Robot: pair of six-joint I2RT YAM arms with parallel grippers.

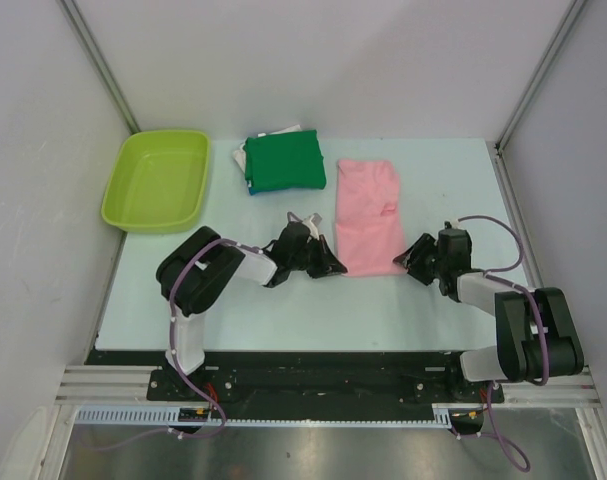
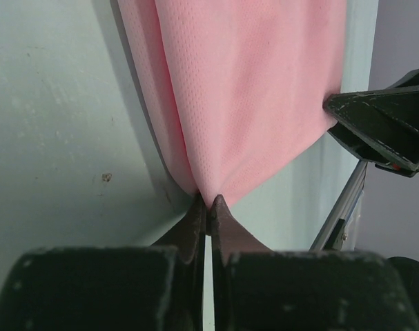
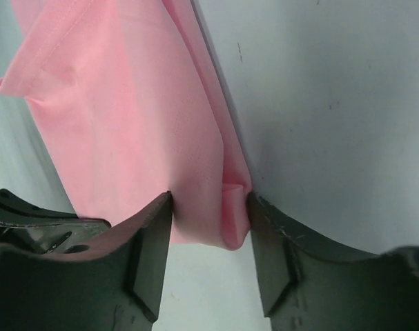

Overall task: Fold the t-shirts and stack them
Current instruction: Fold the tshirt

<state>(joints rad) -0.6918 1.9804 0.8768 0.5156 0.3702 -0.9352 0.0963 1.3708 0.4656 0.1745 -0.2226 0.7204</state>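
Pinched tight on one near corner of the pink t-shirt (image 1: 368,215): left end effector (image 2: 209,200). Astride the other near corner, jaws apart, cloth touching both fingers: right end effector (image 3: 209,203). Flat on the worktop (image 1: 283,300), stretching away beyond both end effectors: the shirt itself. Beyond the left end effector: folded dark green t-shirt (image 1: 285,162) atop other folded cloth; farther left, lime tub (image 1: 158,180).

1 pink t-shirt (image 1: 368,215) flat, folded lengthwise; green-topped stack (image 1: 285,160) near.
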